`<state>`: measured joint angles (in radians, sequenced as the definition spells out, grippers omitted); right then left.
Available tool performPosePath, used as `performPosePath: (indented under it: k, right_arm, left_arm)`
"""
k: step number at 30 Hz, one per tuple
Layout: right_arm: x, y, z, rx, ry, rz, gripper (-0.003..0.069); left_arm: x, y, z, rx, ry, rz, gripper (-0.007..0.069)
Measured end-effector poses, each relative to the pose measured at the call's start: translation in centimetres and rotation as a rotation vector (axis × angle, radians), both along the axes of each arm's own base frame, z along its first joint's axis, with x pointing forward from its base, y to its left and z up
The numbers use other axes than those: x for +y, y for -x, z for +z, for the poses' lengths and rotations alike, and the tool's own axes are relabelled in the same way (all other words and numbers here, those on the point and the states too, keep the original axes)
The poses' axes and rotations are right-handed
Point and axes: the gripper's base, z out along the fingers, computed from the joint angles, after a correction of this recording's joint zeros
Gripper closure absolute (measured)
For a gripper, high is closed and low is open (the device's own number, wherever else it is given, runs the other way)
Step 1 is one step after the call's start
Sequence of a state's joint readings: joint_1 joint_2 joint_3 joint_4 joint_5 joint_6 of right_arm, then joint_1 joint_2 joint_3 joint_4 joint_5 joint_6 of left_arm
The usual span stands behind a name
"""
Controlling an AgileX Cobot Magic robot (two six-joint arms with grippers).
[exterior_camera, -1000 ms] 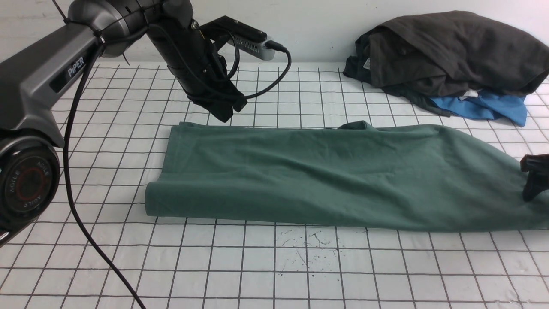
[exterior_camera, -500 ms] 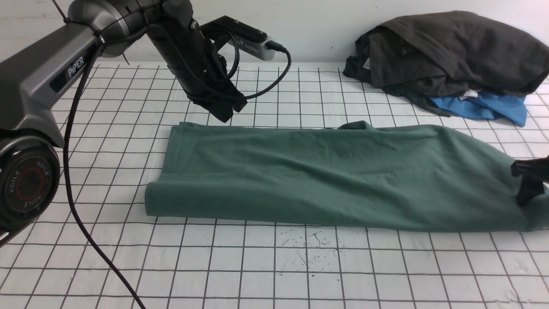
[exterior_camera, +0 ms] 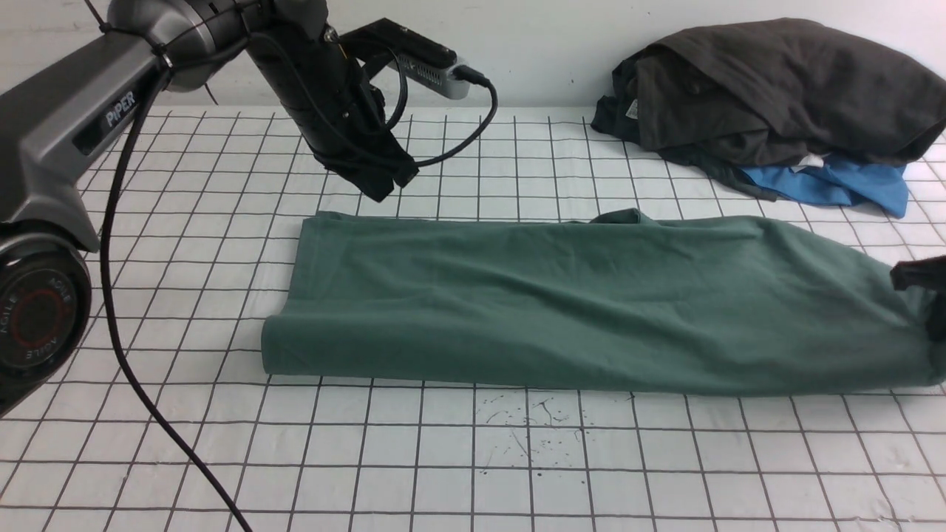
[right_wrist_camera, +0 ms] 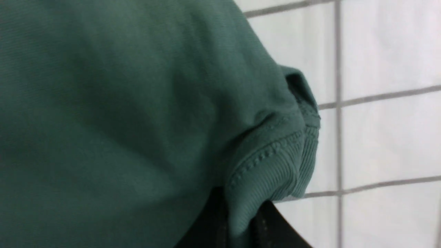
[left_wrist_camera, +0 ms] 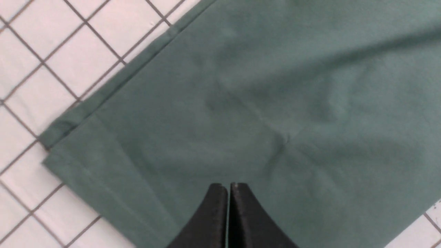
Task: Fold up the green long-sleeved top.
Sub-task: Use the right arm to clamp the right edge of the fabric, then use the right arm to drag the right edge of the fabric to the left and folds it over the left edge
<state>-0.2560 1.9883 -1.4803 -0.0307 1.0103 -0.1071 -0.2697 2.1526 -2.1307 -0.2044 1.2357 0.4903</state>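
Observation:
The green long-sleeved top [exterior_camera: 576,303] lies folded in a long band across the middle of the gridded table; its chest print is hidden. My left gripper [exterior_camera: 380,193] hangs above the table just beyond the band's far left corner, shut and empty; in the left wrist view its closed fingertips [left_wrist_camera: 228,187] hover over the green cloth [left_wrist_camera: 262,103] near the hemmed corner. My right gripper [exterior_camera: 933,299] is at the band's right end, at the frame's right edge. In the right wrist view it [right_wrist_camera: 237,220] is shut on the top's ribbed edge [right_wrist_camera: 272,168].
A pile of dark grey-black garments [exterior_camera: 776,89] with a bright blue garment [exterior_camera: 835,188] under it lies at the back right. The white gridded table cover [exterior_camera: 517,458] has small dark specks near the front middle. The left arm's black cable [exterior_camera: 126,347] hangs down at the left.
The right gripper has drawn the top's right end further right, and the whole band has slid a little right. The left arm has shifted slightly back and left.

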Motion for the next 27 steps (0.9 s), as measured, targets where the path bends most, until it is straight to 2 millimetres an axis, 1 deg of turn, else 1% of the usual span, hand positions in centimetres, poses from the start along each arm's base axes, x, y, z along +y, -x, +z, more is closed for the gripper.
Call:
performPosePath:
  k: [3, 5, 6, 7, 8, 9, 10, 11, 13, 14, 15, 16, 17, 18, 20, 21, 22, 23, 25, 26, 27]
  right_arm:
    - [-0.6, -0.1, 5.0, -0.082, 0.092, 0.020, 0.0629]
    - [-0.7, 0.0, 7.9, -0.136, 0.128, 0.020, 0.0629]
    - [-0.6, 0.1, 9.7, -0.170, 0.142, 0.026, 0.0629]
    - [-0.2, 0.3, 12.2, -0.214, 0.159, 0.042, 0.0629]
    - [0.4, 0.4, 13.8, -0.241, 0.169, 0.064, 0.0629]
    - [0.4, 0.3, 14.0, -0.248, 0.172, 0.067, 0.0629]
    - [1.3, 0.4, 15.3, -0.269, 0.174, 0.094, 0.0629]
    - [3.6, 0.2, 17.8, -0.325, 0.169, 0.164, 0.0629]
    - [5.9, -0.1, 19.3, -0.365, 0.152, 0.232, 0.0629]
    - [8.0, -0.2, 20.1, -0.395, 0.135, 0.288, 0.0629]
    - [10.6, -0.3, 20.9, -0.426, 0.111, 0.360, 0.0629]
    - [11.1, -0.3, 21.0, -0.430, 0.106, 0.373, 0.0629]
    - [14.9, -0.1, 21.5, -0.455, 0.072, 0.474, 0.0629]
    - [17.4, 0.2, 21.6, -0.464, 0.045, 0.537, 0.0629]
    - [22.2, 0.6, 21.0, -0.463, -0.001, 0.652, 0.0629]
    - [24.4, 0.9, 20.5, -0.456, -0.019, 0.705, 0.0629]
    - [24.9, 0.8, 20.2, -0.451, -0.023, 0.715, 0.0629]
    - [28.6, 1.2, 18.7, -0.426, -0.051, 0.792, 0.0629]
    - [31.7, 1.1, 16.6, -0.393, -0.070, 0.841, 0.0629]
    - [33.7, 1.1, 15.0, -0.374, -0.084, 0.867, 0.0629]
    - [35.2, 1.1, 13.7, -0.359, -0.096, 0.880, 0.0630]
  left_arm:
    - [0.8, 1.3, 3.6, -0.087, -0.023, 0.008, 0.0632]
    - [1.3, 2.3, 5.8, -0.141, -0.034, 0.019, 0.0632]
    - [1.6, 3.0, 7.2, -0.172, -0.039, 0.027, 0.0632]
    - [2.1, 4.1, 9.2, -0.219, -0.041, 0.044, 0.0632]
    - [2.4, 4.6, 10.1, -0.238, -0.043, 0.056, 0.0632]
    - [2.5, 4.8, 10.3, -0.243, -0.046, 0.058, 0.0632]
    - [2.7, 5.4, 11.3, -0.264, -0.047, 0.068, 0.0632]
    - [3.2, 6.5, 12.8, -0.296, -0.045, 0.086, 0.0632]
    - [3.6, 7.6, 14.3, -0.328, -0.035, 0.100, 0.0632]
    - [3.7, 8.2, 15.0, -0.344, -0.028, 0.108, 0.0632]
    - [4.0, 9.3, 16.3, -0.372, -0.012, 0.118, 0.0632]
    - [4.1, 9.4, 16.4, -0.377, -0.011, 0.119, 0.0632]
    - [4.4, 10.5, 17.6, -0.404, 0.001, 0.127, 0.0632]
    - [4.7, 11.5, 18.6, -0.429, 0.012, 0.135, 0.0632]
    - [5.1, 13.1, 20.2, -0.471, 0.028, 0.139, 0.0632]
    - [5.3, 13.8, 20.7, -0.485, 0.035, 0.142, 0.0632]
    - [5.4, 14.1, 21.0, -0.493, 0.038, 0.143, 0.0632]
    - [5.7, 15.2, 22.0, -0.520, 0.051, 0.149, 0.0632]
    - [6.0, 16.4, 22.9, -0.546, 0.067, 0.158, 0.0632]
    - [6.2, 17.0, 23.4, -0.556, 0.076, 0.163, 0.0632]
    - [6.3, 17.5, 23.7, -0.562, 0.080, 0.165, 0.0632]
